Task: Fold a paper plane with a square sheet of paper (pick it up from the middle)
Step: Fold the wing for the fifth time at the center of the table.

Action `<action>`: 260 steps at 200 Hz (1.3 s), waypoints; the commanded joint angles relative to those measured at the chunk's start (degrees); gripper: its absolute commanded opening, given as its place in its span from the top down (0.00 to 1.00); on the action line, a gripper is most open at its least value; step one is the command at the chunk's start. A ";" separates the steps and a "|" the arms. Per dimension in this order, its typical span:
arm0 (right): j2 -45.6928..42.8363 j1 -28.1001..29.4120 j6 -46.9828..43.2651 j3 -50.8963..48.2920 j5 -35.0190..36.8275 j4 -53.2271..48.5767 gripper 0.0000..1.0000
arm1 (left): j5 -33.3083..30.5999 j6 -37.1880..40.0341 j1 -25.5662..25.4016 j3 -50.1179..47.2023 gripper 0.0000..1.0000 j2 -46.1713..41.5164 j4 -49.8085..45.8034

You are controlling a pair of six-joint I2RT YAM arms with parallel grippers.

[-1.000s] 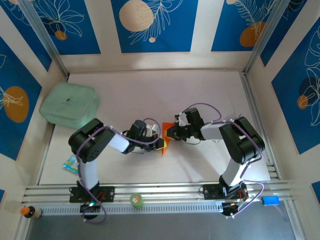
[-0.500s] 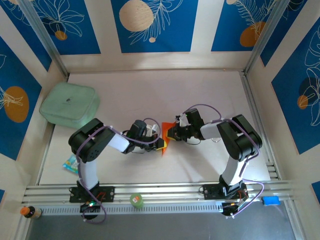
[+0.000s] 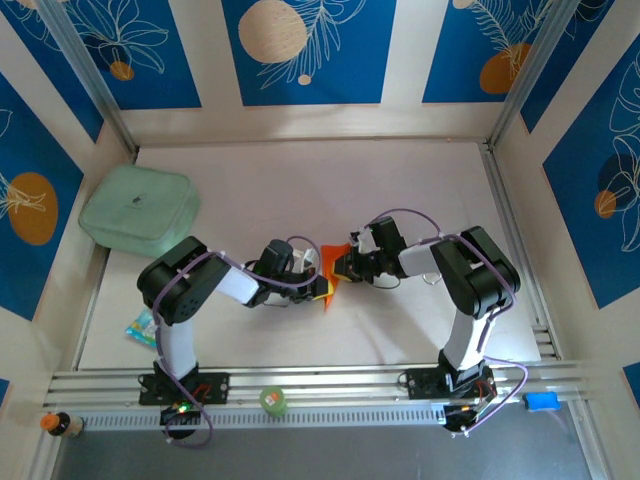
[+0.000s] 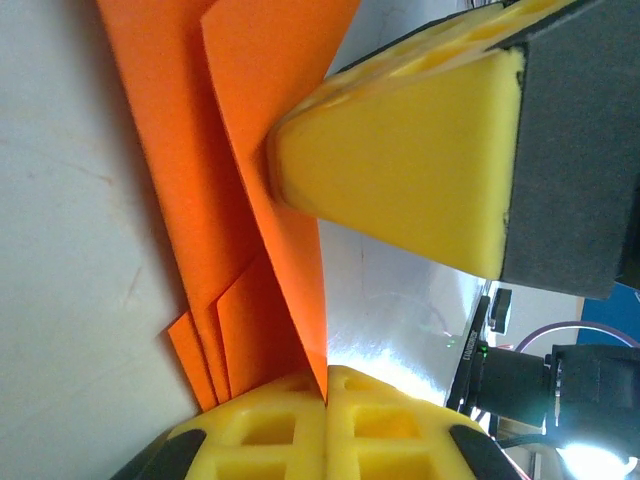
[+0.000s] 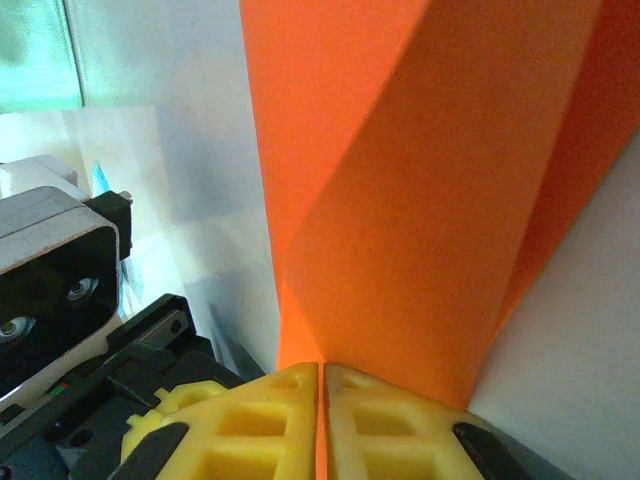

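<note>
The square sheet of paper (image 3: 332, 272) is bright orange and folded into a pointed, layered wedge, held upright on edge between the two grippers at mid-table. My left gripper (image 3: 318, 284) is shut on its lower edge; in the left wrist view the paper (image 4: 200, 150) rises from the pinched fingertips (image 4: 290, 400), with the right gripper's yellow finger (image 4: 400, 170) pressed against its far side. My right gripper (image 3: 346, 265) is shut on the paper (image 5: 420, 200) too, with a thin orange strip caught in the slit between its fingers (image 5: 260, 410).
A pale green pad (image 3: 138, 210) lies at the back left. A small blue-and-white packet (image 3: 140, 327) sits by the left arm's base. On the front rail are a green round object (image 3: 273, 401), a small bottle (image 3: 58, 424) and a blue block (image 3: 541, 401).
The right arm's elbow has shifted slightly left and its wrist has turned a little. The paper and the left gripper stay where they were.
</note>
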 commanded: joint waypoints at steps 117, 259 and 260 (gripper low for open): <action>-2.49 -0.21 -3.18 2.41 -4.00 -2.13 0.89 | -8.16 -3.69 0.66 -7.30 1.00 3.31 -0.73; 6.10 0.93 -4.08 7.86 -1.98 -7.16 0.89 | -9.49 -4.88 0.96 -7.53 1.00 3.98 -3.13; 6.06 0.93 -4.07 7.86 -1.93 -7.15 0.89 | -9.49 -4.84 0.98 -7.53 1.00 4.01 -3.14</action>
